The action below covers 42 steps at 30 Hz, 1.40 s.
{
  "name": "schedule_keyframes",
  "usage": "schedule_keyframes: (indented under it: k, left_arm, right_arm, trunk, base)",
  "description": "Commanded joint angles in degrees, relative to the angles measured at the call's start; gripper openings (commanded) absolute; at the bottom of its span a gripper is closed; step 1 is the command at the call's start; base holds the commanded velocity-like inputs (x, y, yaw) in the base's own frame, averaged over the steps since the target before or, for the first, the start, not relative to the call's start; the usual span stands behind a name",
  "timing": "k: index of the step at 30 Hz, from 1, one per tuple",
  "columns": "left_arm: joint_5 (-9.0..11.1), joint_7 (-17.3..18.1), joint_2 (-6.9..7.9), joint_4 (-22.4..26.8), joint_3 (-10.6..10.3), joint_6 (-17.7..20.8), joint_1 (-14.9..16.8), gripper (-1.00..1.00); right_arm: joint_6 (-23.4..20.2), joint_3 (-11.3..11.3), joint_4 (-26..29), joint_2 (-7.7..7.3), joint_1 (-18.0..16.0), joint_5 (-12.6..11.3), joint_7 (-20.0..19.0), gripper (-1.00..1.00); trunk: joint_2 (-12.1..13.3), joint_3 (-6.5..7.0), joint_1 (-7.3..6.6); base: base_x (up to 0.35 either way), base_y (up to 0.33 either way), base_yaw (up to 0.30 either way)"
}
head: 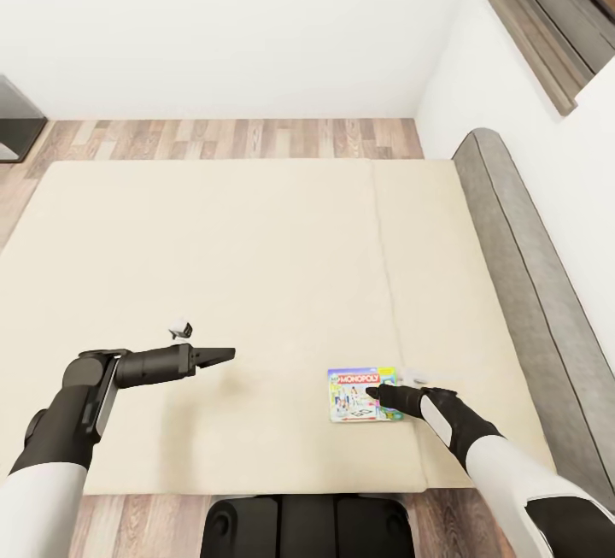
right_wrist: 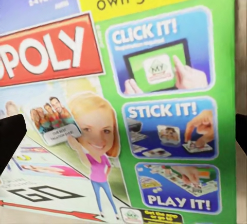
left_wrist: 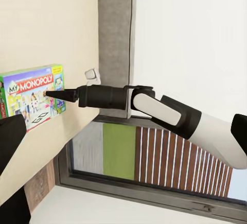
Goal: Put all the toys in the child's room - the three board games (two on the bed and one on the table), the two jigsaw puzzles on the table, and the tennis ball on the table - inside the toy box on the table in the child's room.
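Note:
One board game [head: 357, 393], a Monopoly box printed in white, green and red, lies flat on the bed [head: 213, 250] near its front right. My right gripper [head: 373, 391] is low over the box's right half and open. In the right wrist view its dark fingertips [right_wrist: 10, 136] sit at the two picture edges with the box print [right_wrist: 128, 105] between them. The left wrist view has the box [left_wrist: 31, 98] with the right gripper's tip against it. My left gripper [head: 224, 355] hovers open over bare mattress, well left of the box. The toy box, table, puzzles and ball are out of view.
A grey padded headboard [head: 512, 267] runs along the bed's right side under a white wall with a window sill [head: 530, 20]. The small dark-and-white object [head: 180, 331] near my left gripper is part of that arm. Wood floor [head: 231, 138] lies beyond the bed, with a dark cabinet [head: 13, 118] at far left.

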State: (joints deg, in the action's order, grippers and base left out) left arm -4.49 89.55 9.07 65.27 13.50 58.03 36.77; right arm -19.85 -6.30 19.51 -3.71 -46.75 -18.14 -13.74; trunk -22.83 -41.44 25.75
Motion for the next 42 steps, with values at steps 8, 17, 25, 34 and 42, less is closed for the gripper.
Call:
schedule_keyframes:
  k: [8, 17, 25, 34, 42]
  left_arm:
    - [-0.38, 0.45, -0.41, -0.20, 0.02, 0.45, -0.17, 1.00]
    - [-0.43, 0.22, -1.27, -0.31, -0.06, 0.42, -0.21, 1.00]
    - [-0.50, 0.18, -1.41, -0.31, -0.10, 0.41, -0.21, 1.00]
    - [-0.51, 0.18, -1.42, -0.31, -0.09, 0.41, -0.22, 1.00]
    - [-0.52, 0.18, -1.42, -0.31, -0.09, 0.41, -0.21, 1.00]
  right_arm:
    - [-0.71, -0.44, -0.11, 0.04, -0.02, -0.59, 0.64, 1.00]
    - [-0.73, -0.40, -0.28, -0.31, -0.01, -0.65, 0.67, 1.00]
    - [-0.83, -0.32, -0.26, -0.50, -0.02, -0.66, 0.72, 1.00]
    - [-0.89, -0.32, -0.26, -0.51, -0.02, -0.67, 0.73, 1.00]
    - [-0.89, -0.36, -0.13, -0.47, -0.03, -0.63, 0.72, 1.00]
  trunk:
    - [-0.09, -0.06, 0.03]
    - [-0.09, -0.06, 0.03]
    - [-0.09, -0.06, 0.03]
    - [-0.09, -0.05, 0.03]
    - [-0.09, 0.46, 0.03]
  base:
    - [0.000, 0.030, 0.000]
    - [0.000, 0.000, 0.000]
    - [0.000, 0.000, 0.000]
    - [0.000, 0.000, 0.000]
    - [0.000, 0.000, 0.000]
